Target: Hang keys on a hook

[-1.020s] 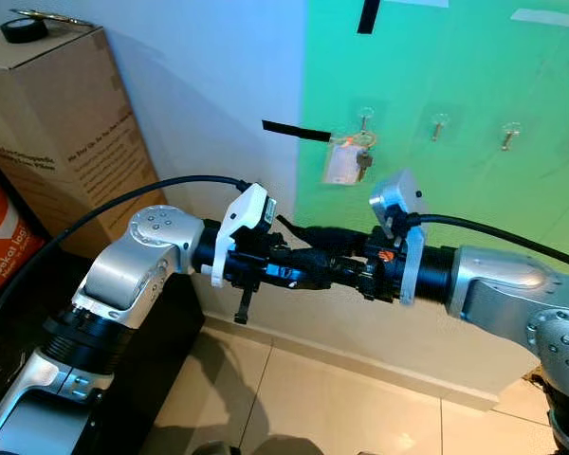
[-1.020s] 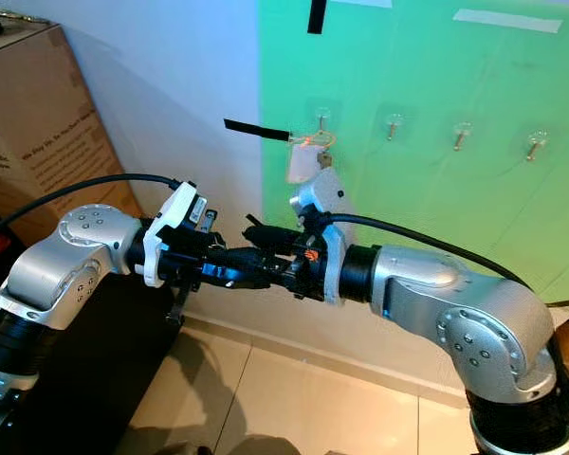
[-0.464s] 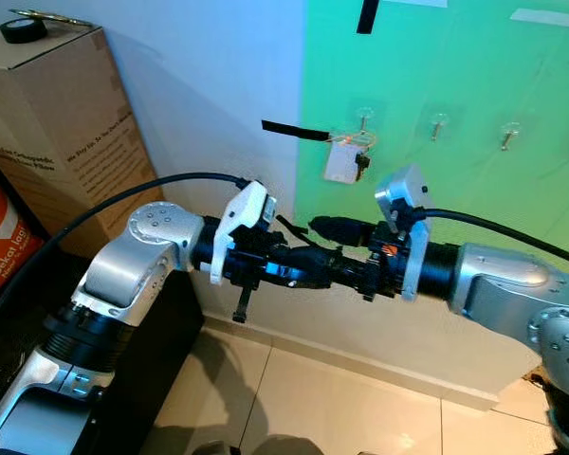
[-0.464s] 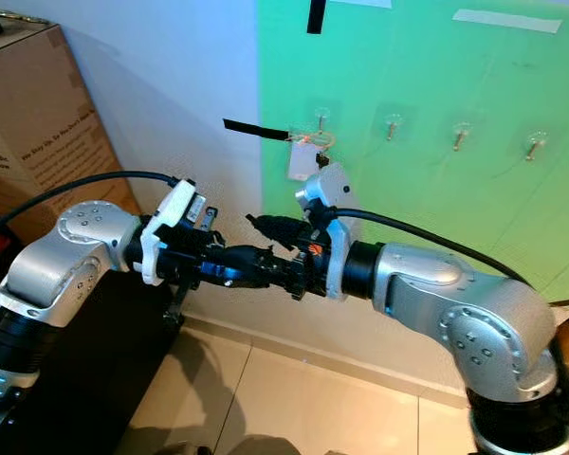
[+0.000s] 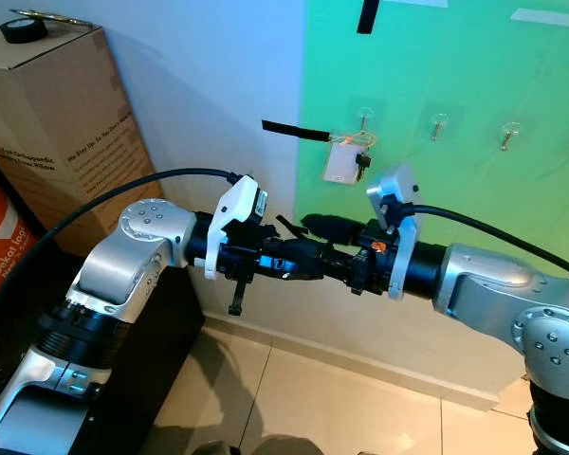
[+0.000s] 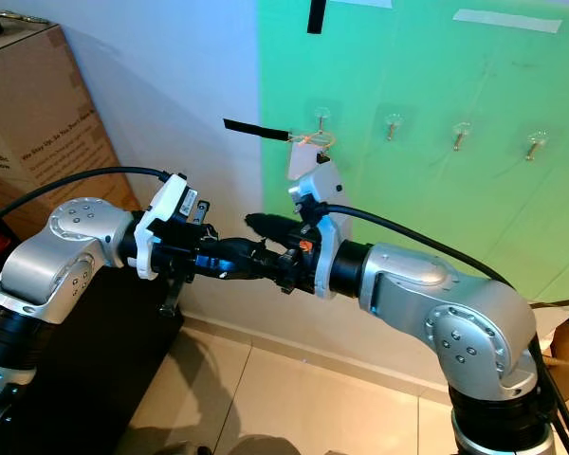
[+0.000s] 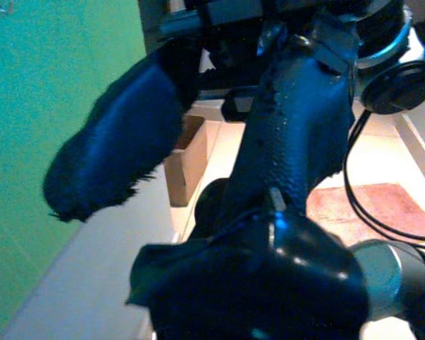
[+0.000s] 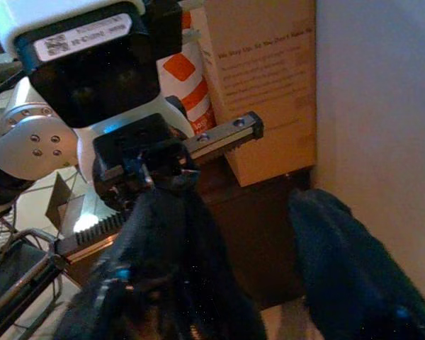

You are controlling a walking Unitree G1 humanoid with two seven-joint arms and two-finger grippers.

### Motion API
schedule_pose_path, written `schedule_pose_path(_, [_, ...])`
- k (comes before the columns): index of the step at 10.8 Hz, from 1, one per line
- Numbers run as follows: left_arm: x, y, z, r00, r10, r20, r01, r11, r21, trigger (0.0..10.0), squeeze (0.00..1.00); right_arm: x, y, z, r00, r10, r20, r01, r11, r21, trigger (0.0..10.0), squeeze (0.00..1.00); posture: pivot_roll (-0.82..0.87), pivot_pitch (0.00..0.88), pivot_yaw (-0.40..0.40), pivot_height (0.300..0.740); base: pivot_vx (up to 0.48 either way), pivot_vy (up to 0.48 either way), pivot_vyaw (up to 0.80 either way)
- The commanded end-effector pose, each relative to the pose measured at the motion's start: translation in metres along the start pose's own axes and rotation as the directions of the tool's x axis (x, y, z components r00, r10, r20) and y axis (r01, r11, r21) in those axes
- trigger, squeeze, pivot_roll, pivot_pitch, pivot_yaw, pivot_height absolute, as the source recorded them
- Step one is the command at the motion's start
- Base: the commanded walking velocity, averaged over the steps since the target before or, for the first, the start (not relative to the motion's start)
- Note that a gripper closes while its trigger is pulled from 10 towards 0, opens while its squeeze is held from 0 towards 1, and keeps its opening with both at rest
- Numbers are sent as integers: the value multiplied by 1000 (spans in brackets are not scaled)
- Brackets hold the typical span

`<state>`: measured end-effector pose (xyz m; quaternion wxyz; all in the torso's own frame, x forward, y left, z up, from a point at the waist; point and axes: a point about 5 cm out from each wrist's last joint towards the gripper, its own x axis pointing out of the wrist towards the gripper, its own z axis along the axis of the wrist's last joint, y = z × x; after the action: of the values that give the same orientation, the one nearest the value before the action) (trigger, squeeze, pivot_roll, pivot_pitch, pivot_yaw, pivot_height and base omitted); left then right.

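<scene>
Both silver arms reached inward at chest height and met in front of the robot, forearms nearly level and pointing at each other. The left gripper [image 5: 308, 261] and right gripper [image 5: 315, 227] overlapped, black fingers interleaved. In the wrist views the left gripper's fingers were closed together and the right gripper's fingers [image 8: 340, 262] stood spread apart, one of them lying against the other arm's gripper. A black cable arched from each wrist back toward the body.
</scene>
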<state>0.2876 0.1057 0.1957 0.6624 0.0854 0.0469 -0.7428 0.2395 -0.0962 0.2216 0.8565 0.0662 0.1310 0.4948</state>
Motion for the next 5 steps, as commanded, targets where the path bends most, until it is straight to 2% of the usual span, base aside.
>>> schedule_pose_path(1, [12,1,1,999,-28,-34,28,999,15,10000,0,7,12,8,997,80,21,-79,996,-31,0,0,-142,0,37,740,0,0,0])
schedule_pose_path(5, [12,6,-6,996,22,-84,-20,1000,19,10000,0,6,11,7,998,69,-3,-69,995,-70,0,0,-142,0,35,740,0,0,0])
